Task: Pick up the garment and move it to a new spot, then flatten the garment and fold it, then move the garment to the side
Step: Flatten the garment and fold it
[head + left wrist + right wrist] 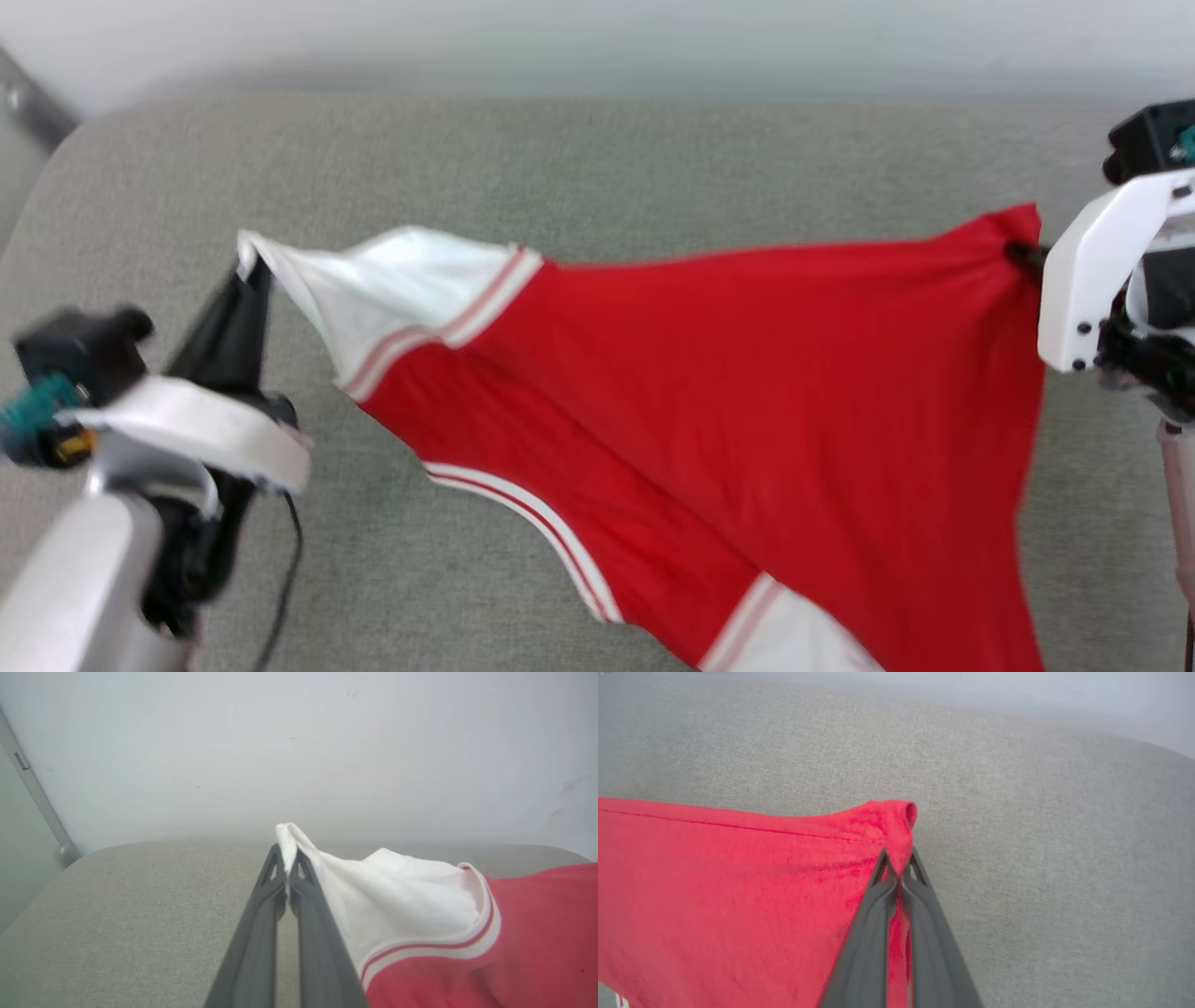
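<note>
The garment [709, 392] is hanging stretched above the grey fabric desk [597, 159]; the left jaws are clamping its white sleeve tip, the right jaws its red corner; bare desk is lying open around it; the left wrist view is showing a pale wall [327, 742] behind the far edge.

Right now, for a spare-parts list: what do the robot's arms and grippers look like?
Left gripper and right gripper each have two long, dark grey fingers with triangular cut-outs near the tips. Each wrist wears a white curved shell and a black module with a teal part. The left forearm is pale grey, with a thin black cable beside it.
</note>
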